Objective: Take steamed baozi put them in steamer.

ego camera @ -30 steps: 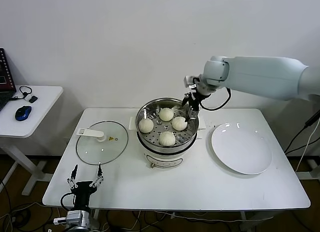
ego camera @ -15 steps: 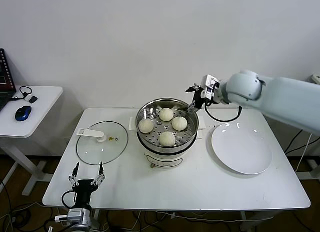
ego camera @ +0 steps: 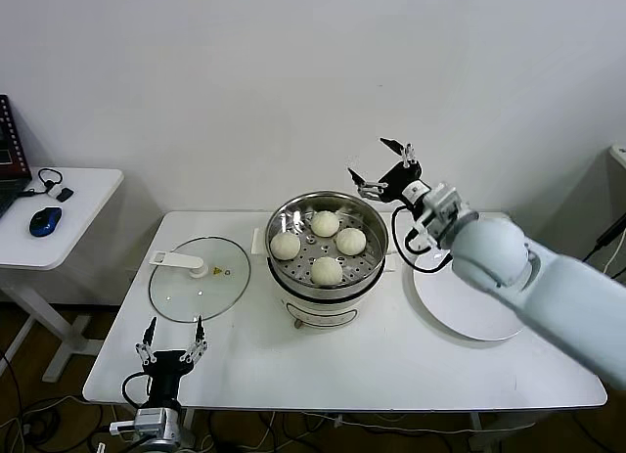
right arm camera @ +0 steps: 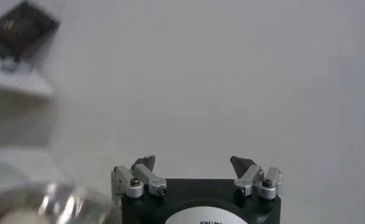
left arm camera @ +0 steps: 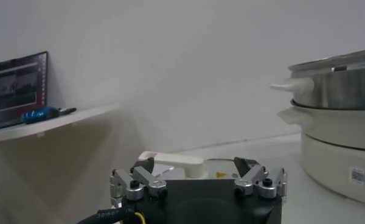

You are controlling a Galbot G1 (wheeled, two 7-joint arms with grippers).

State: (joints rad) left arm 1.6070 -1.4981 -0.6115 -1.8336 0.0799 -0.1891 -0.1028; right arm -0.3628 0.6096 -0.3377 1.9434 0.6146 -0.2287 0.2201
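1. My left gripper (ego camera: 170,349) waits low by the near edge of the table (ego camera: 323,365), in front of the glass lid, with its fingers spread and nothing in them.
2. All four steamed baozi (ego camera: 328,271) sit inside the steamer.
3. The plate (ego camera: 468,314) to the right of the steamer has no buns on it, so I think my job is done.
4. My right gripper (ego camera: 381,165) is up in the air, behind the steamer and a bit to its right, pointing at the wall, fingers wide apart and holding nothing.
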